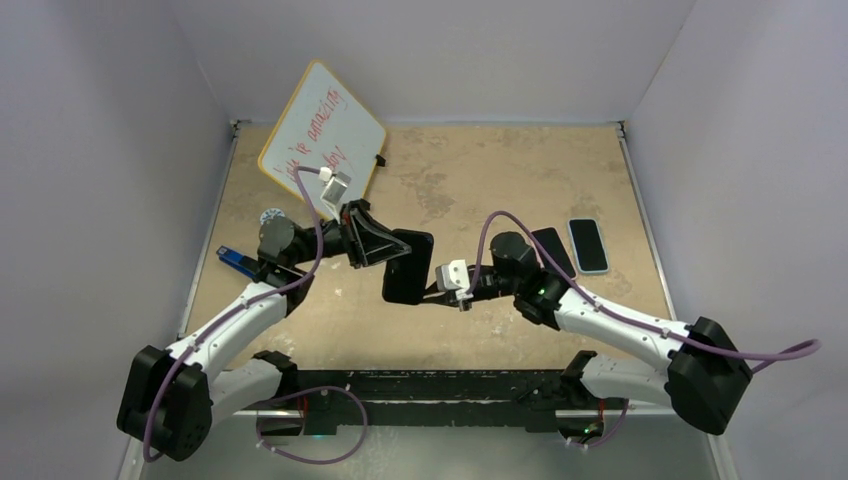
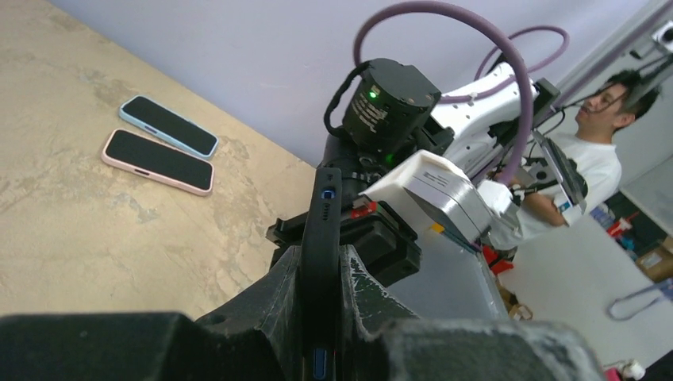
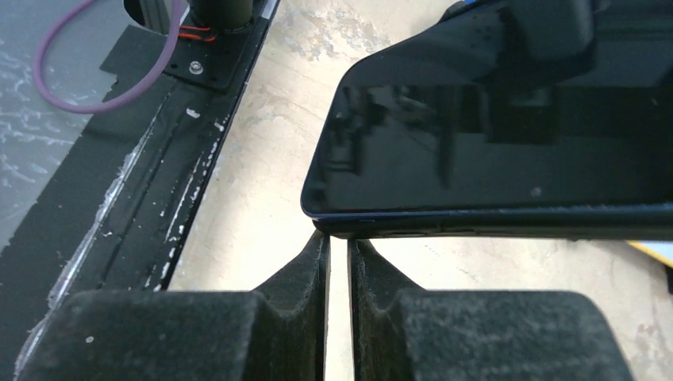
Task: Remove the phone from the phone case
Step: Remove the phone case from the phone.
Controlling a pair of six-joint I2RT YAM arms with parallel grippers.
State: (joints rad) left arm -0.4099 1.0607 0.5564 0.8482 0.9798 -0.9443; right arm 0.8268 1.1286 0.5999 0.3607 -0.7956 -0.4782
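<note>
1. Presently the left gripper [image 2: 320,266] is clamped across the phone [image 3: 476,143], holding it off the table [image 1: 480,180] at mid-workspace, with the case [image 3: 516,225] on.
2. The right gripper [image 3: 337,248] has its jaws almost together, with only a slit between them and nothing in it. Its tips sit at the case's corner rim.
3. The step in hand, I judge, is starting to pry the case off at that corner.
4. The next move calls for catching only the thin lip and peeling it away from the screen while the left grip resists.
5. For room, bare table shows beneath. Two spare phones [image 1: 588,245] lie well to the right, and a whiteboard [image 1: 320,130] stands behind the left arm.
</note>
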